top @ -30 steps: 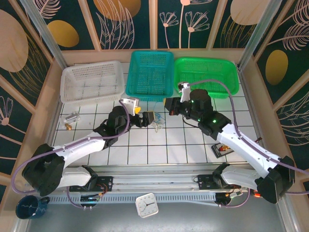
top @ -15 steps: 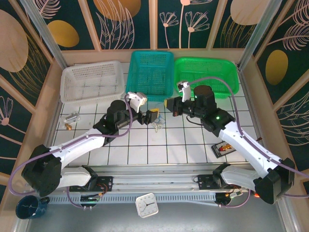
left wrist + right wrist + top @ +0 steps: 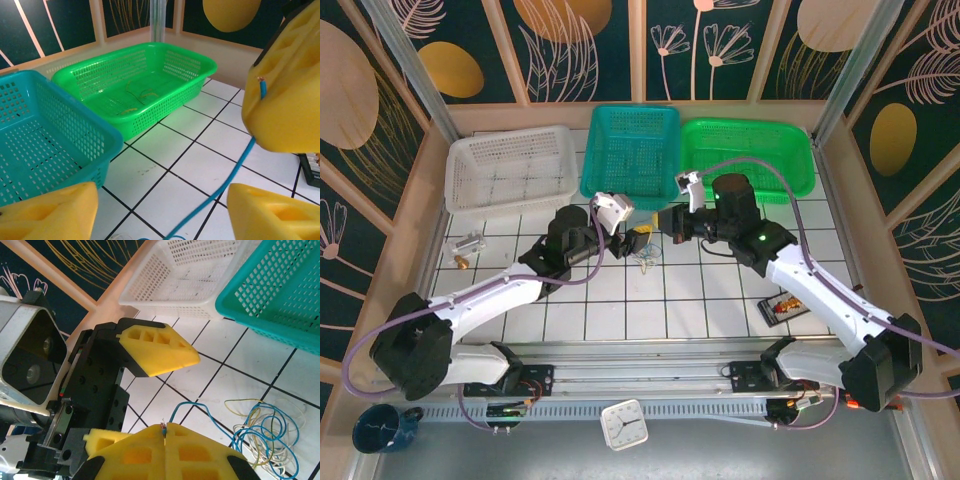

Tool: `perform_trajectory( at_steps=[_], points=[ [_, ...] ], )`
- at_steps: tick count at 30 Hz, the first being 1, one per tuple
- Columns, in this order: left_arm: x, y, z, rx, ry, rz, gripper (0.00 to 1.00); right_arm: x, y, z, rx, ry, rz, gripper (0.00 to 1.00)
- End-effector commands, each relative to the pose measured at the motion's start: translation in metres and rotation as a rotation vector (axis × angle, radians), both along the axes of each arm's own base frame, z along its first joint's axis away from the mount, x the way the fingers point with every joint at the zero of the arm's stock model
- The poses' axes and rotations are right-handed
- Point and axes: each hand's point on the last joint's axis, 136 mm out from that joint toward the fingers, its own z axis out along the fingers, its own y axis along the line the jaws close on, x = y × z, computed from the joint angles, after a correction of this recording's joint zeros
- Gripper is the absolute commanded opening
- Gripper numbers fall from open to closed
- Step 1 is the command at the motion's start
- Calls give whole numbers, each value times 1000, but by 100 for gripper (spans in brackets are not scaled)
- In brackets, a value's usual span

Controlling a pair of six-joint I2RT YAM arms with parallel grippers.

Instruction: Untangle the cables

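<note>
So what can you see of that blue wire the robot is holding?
The blue wire is very thin and bendy. The right gripper pinches its tip between shut yellow foam pads. From there it curves down to the white tiled table, passing between the left gripper's open fingers, and coils in loops tangled with yellowish and whitish wires.

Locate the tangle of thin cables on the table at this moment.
From above, the cables lie mid-table on the white tiles, just nearer than the left gripper, in front of the teal basket.
</note>
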Motion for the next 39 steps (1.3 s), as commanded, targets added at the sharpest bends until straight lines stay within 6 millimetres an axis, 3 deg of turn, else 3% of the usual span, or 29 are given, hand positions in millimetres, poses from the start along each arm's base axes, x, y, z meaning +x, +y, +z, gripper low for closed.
perform_trajectory(
  at_steps=[1,16,21,26,27,32,35,39],
  points=[
    [4,-7,19,-27,-56,-14,64,2,8,24,56,-42,31,0],
    [5,-12,13,-23,-34,-29,42,-2,19,30,81,-39,64,0],
    [5,-13,13,-31,-28,-33,26,-2,20,29,78,-39,62,0],
    [4,-14,16,-49,-18,-34,0,2,18,28,68,-47,37,0],
    [4,-14,16,-52,-14,-29,0,4,16,28,66,-51,24,0],
    [6,-7,26,-102,-5,13,0,16,-9,29,77,-73,-95,40],
    [6,-5,38,-137,8,29,0,23,-29,17,72,-76,-181,50],
    [3,-6,55,-191,32,16,0,24,-44,-9,49,-101,-253,56]
  ],
)
